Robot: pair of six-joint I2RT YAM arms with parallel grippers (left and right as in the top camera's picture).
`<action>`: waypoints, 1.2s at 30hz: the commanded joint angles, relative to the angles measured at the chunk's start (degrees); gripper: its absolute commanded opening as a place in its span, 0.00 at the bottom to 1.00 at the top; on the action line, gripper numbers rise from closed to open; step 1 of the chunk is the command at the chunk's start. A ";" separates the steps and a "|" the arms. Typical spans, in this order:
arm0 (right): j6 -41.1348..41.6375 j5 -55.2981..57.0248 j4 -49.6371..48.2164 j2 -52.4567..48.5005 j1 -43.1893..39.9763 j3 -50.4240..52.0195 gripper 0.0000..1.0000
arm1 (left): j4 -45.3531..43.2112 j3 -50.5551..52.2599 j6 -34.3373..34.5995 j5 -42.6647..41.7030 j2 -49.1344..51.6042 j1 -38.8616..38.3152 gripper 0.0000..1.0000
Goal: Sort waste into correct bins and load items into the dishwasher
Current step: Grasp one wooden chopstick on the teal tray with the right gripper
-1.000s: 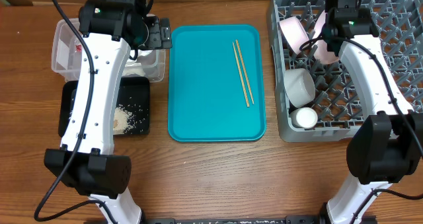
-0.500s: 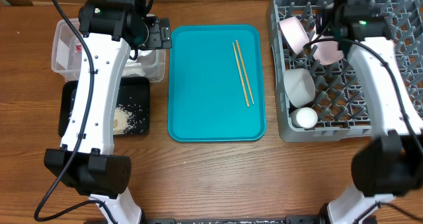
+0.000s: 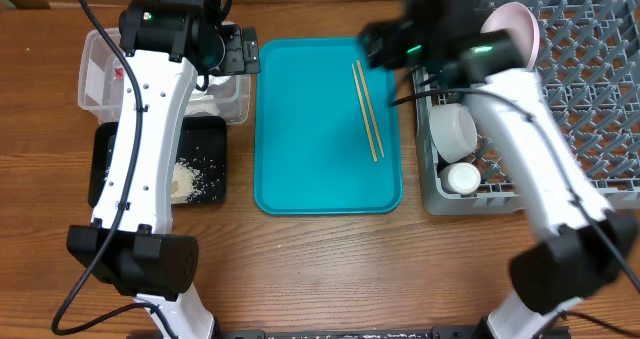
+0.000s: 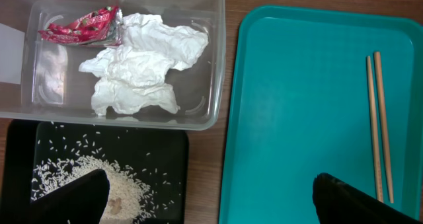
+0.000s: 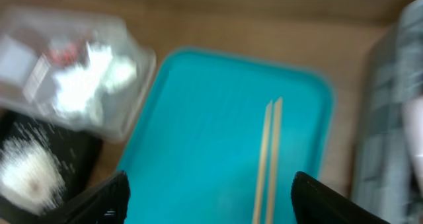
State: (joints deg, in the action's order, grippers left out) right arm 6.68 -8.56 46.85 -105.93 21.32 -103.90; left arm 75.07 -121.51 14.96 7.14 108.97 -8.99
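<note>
Two chopsticks [image 3: 366, 109] lie side by side on the right part of the teal tray [image 3: 310, 129]; they also show in the left wrist view [image 4: 378, 125] and the right wrist view [image 5: 269, 158]. My right gripper [image 5: 211, 201] is open and empty above the tray, over the chopsticks. My left gripper [image 4: 211, 204] is open and empty above the gap between black tray and teal tray. The clear tub [image 4: 211, 65] holds the red wrapper [image 4: 79, 26] and white napkins [image 4: 142, 59]. Rice [image 4: 99, 178] lies in the black tray [image 4: 172, 151]. The pink plate [image 3: 515, 29], a bowl [image 3: 452, 129] and the cup [image 3: 462, 177] sit in the grey rack [image 3: 600, 129].
The right arm [image 3: 520, 129] stretches across the rack's left side toward the teal tray. The left arm [image 3: 150, 129] runs over the tub and black tray. Bare wooden table [image 3: 330, 269] lies in front of the tray. The right wrist view is motion-blurred.
My right arm has swung left from over the rack to the teal tray's top right corner. The pink plate now stands at the rack's back. The left arm has not moved.
</note>
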 commanded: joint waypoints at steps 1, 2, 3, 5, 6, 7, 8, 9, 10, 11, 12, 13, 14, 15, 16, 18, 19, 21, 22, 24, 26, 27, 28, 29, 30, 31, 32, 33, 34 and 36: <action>0.76 10.78 1.66 -4.17 4.76 0.07 0.76 | -0.11 -0.76 0.94 0.42 -1.03 -0.13 1.00; 0.63 11.15 2.56 -5.44 5.62 0.07 0.72 | -0.11 -0.76 0.94 0.42 -1.03 -0.13 1.00; 0.59 11.78 3.30 -6.56 6.23 0.07 0.70 | -0.11 -0.76 0.92 0.42 -1.03 -0.13 1.00; 0.61 12.92 4.72 -8.72 7.02 0.07 0.66 | -0.11 -0.76 0.92 0.42 -1.03 -0.13 1.00; 0.66 12.94 5.29 -9.77 7.15 0.07 0.65 | -0.11 -0.76 0.92 0.42 -1.03 -0.13 1.00; 0.66 12.70 5.86 -11.02 7.13 0.07 0.65 | -0.11 -0.76 0.94 0.44 -1.03 -0.13 1.00; 0.66 12.52 6.47 -12.17 7.13 0.09 0.64 | -0.11 -0.76 0.92 0.42 -1.03 -0.13 1.00; 0.63 12.31 6.95 -13.09 7.13 0.09 0.64 | -0.11 -0.76 0.92 0.44 -1.03 -0.13 1.00; 0.63 11.80 7.56 -14.03 7.13 0.13 0.64 | -0.11 -0.76 0.92 0.44 -1.03 -0.13 1.00; 0.63 11.39 8.07 -14.88 7.13 0.35 0.64 | -0.11 -0.76 0.92 0.42 -1.03 -0.13 1.00; 0.63 11.26 8.68 -15.76 7.13 0.81 0.64 | -0.11 -0.76 0.94 0.44 -1.03 -0.13 1.00; 0.63 11.26 9.05 -16.22 7.13 0.98 0.64 | -0.11 -0.76 0.94 0.42 -1.03 -0.13 1.00; 0.63 11.28 9.62 -16.94 7.13 1.07 0.64 | -0.11 -0.76 0.92 0.42 -1.03 -0.13 1.00; 0.66 11.26 10.10 -17.68 7.13 1.09 0.64 | -0.11 -0.76 0.92 0.42 -1.03 -0.13 1.00; 0.66 11.26 10.38 -18.21 7.06 1.09 0.64 | -0.11 -0.76 0.92 0.42 -1.03 -0.13 1.00; 0.68 10.91 10.73 -19.15 6.88 1.09 0.64 | -0.11 -0.76 0.92 0.42 -1.03 -0.13 1.00; 0.66 10.38 10.86 -19.43 6.75 1.09 0.64 | -0.11 -0.76 0.94 0.42 -1.03 -0.13 1.00; 0.68 9.94 11.06 -20.33 6.56 1.09 0.64 | -0.11 -0.76 0.94 0.44 -1.03 -0.13 1.00; 0.68 9.94 11.13 -21.03 6.34 1.09 0.64 | -0.11 -0.76 0.92 0.44 -1.03 -0.13 1.00; 0.68 9.94 11.17 -22.21 6.01 1.09 0.64 | -0.11 -0.76 0.92 0.42 -1.03 -0.13 1.00; 0.72 9.90 11.23 -23.32 5.64 1.09 0.64 | -0.11 -0.76 0.92 0.42 -1.03 -0.13 1.00; 0.85 9.77 11.39 -23.82 5.51 1.09 0.63 | -0.11 -0.76 0.92 0.42 -1.03 -0.13 1.00; 0.85 9.51 11.63 -24.26 5.29 1.09 0.63 | -0.11 -0.76 0.94 0.44 -1.03 -0.13 1.00; 0.85 9.18 11.78 -24.90 5.09 1.09 0.63 | -0.11 -0.76 0.92 0.42 -1.03 -0.13 1.00; 0.83 8.70 11.96 -25.18 4.90 1.11 0.63 | -0.11 -0.76 0.92 0.44 -1.03 -0.13 1.00; 0.83 8.22 12.02 -25.81 4.72 1.11 0.63 | -0.11 -0.76 0.92 0.44 -1.03 -0.13 1.00; 0.83 7.52 12.22 -25.97 4.55 1.16 0.63 | -0.11 -0.76 0.92 0.44 -1.03 -0.13 1.00; 0.83 6.80 12.20 -26.34 4.42 1.40 0.63 | -0.11 -0.76 0.92 0.44 -1.03 -0.13 1.00; 0.83 6.40 12.28 -26.34 4.35 1.57 0.62 | -0.11 -0.76 0.92 0.42 -1.03 -0.13 1.00; 0.85 6.23 13.18 -26.34 4.37 1.64 0.55 | -0.11 -0.76 0.92 0.42 -1.03 -0.13 1.00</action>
State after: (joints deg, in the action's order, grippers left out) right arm 7.18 -0.03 59.48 -130.80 25.93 -102.96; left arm 75.07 -121.51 15.09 7.16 108.97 -8.99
